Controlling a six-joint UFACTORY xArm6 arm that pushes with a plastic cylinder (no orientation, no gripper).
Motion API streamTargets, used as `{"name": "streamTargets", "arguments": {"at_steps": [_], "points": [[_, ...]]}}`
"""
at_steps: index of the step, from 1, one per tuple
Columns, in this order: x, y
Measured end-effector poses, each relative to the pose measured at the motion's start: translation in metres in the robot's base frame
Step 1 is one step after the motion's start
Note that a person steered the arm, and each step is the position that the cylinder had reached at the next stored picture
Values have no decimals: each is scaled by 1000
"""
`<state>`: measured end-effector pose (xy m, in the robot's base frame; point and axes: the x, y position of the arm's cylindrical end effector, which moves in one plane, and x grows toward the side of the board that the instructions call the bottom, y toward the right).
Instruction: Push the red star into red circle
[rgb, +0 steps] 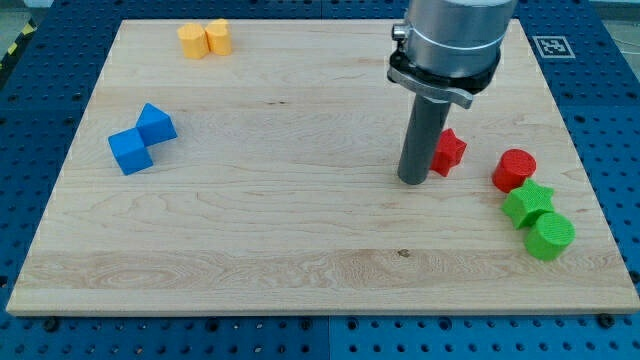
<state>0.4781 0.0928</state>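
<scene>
The red star (450, 151) lies on the wooden board (300, 230) at the view's right, partly hidden behind my rod. The red circle (514, 170), a short cylinder, stands a little to the right of the star and slightly lower, with a gap between them. My tip (412, 181) rests on the board just left of the star, touching or almost touching it.
A green star (528, 203) and a green cylinder (549, 236) sit right below the red circle. A blue cube and a blue triangular block lie at the view's left. Two yellow blocks (205, 39) sit near the top edge.
</scene>
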Motion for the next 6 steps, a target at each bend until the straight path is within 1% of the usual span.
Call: {"name": "streamTargets", "arguments": {"at_steps": [1,2,3,4,5,6], "points": [[-11,-3],[-33,-3],[-41,9],[-40,25],[-24,18],[-19,20]]}}
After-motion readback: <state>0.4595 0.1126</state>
